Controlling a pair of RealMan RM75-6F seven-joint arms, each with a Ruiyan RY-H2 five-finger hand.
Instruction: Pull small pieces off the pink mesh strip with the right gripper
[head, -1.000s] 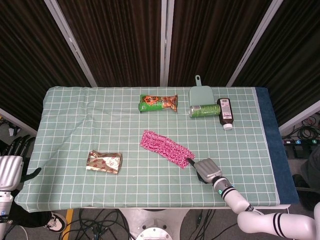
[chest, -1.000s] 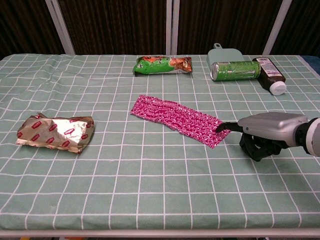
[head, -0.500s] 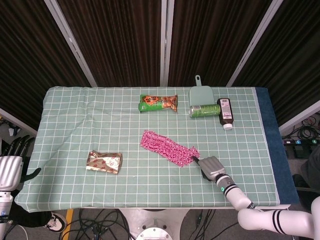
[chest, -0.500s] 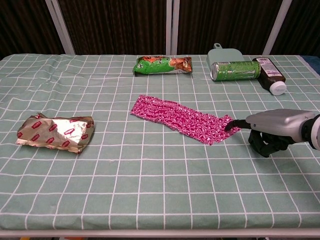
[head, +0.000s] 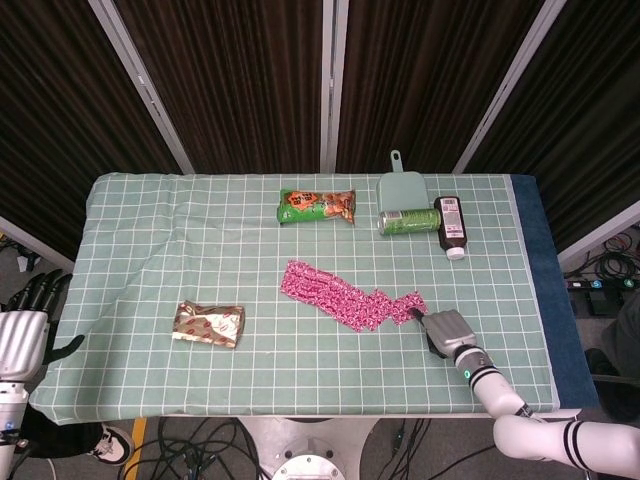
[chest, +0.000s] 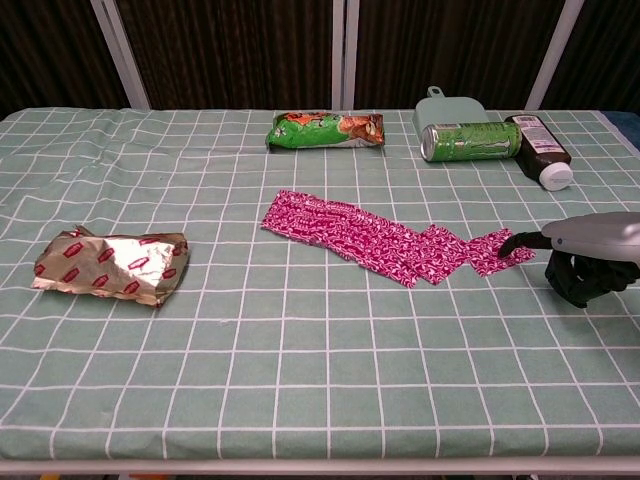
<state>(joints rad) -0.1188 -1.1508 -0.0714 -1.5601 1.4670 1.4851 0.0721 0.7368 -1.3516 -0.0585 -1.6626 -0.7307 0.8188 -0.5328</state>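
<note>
Mid-table, pink mesh strip (chest: 385, 238) spread flat, jagged-edged, its right end pressed down by the right hand (chest: 590, 255).

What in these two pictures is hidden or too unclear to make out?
- Right robot hand: chest view's right edge cuts it off; curled fingers lie in shadow.
- Left robot hand: head view's left edge crops it; absent from chest view.
- Brown bottle label: too small to read.

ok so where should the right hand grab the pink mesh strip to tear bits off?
Probably its right end, from the right. The pink mesh strip lies flat, running diagonally, and that ragged end points at the right hand, whose fingertip already touches it. A low sideways pinch on that thin edge looks best.
</note>
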